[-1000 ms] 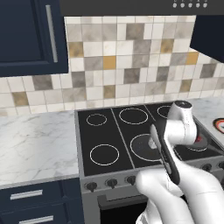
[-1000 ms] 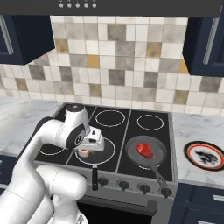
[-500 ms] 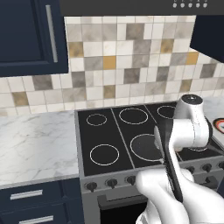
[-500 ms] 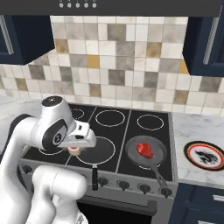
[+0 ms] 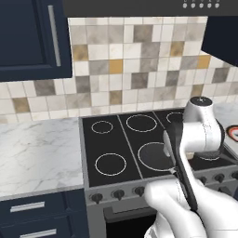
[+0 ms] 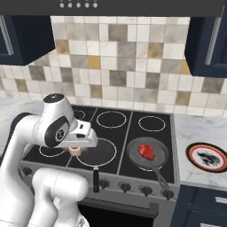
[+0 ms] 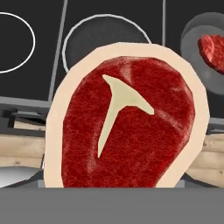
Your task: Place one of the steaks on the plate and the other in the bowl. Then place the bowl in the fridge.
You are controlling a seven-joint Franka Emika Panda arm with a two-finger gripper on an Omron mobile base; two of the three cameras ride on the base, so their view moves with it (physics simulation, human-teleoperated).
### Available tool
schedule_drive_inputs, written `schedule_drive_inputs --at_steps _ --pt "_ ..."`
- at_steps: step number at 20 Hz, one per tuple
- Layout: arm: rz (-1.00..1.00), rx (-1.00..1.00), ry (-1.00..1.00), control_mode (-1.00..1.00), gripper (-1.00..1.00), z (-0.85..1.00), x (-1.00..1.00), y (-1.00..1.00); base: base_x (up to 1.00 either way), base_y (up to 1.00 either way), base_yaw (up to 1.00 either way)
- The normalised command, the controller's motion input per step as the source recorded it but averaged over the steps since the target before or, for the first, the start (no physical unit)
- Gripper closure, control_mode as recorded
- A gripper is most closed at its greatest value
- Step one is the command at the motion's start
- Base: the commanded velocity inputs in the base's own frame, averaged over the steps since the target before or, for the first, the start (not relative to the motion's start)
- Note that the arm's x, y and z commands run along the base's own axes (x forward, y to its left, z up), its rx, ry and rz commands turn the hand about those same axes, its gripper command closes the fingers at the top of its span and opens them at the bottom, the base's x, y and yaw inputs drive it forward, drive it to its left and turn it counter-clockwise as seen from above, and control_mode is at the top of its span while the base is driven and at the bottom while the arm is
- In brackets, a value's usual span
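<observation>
Change vs 1 s ago: arm has rolled its upper joints over, the big white joint now sits higher and more to the right in left base view. Pincer [image 6: 77, 148] has shifted too and is still over the front-left of the stove [image 6: 111, 119]. Base hasn't driven; backsplash is the same.

Pincer state: jaws wide, clamped on held steak [image 7: 127, 127]. It hangs close before the hand cam, fat rim all round, clear of the hob. Fingertips themselves are hidden behind the meat.

Meaning, as a judgement: pick is done and the carry is under way, so this steak likely goes to the plate [image 6: 205, 156]. The plate sits on the right worktop [image 6: 199, 128], well apart from the pincer. Second steak [image 6: 146, 151] lies in the frying pan [image 6: 133, 155] on the front-right burner, untouched.

Room/edges: the path to the plate crosses over the pan, and the pan handle [image 6: 162, 181] sticks out past the stove's front edge. Keep height. The plate is near the worktop's front edge. Space above the hob is open; the wall cabinet [image 6: 208, 44] is high, no clash likely.
</observation>
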Motion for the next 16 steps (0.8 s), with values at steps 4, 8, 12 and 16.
schedule_drive_inputs --at_steps 4,8,12,16 --pt "0.00 0.00 0.00 1.00 1.00 0.00 0.00 0.00 -0.19 -0.66 -0.13" --pt "0.00 0.00 0.00 1.00 1.00 0.00 0.00 0.00 -0.02 -1.00 -0.04" --pt "0.00 0.00 0.00 1.00 1.00 0.00 0.00 0.00 0.00 -1.00 0.00" --pt "0.00 0.00 0.00 1.00 1.00 0.00 0.00 0.00 0.10 -1.00 -0.02"
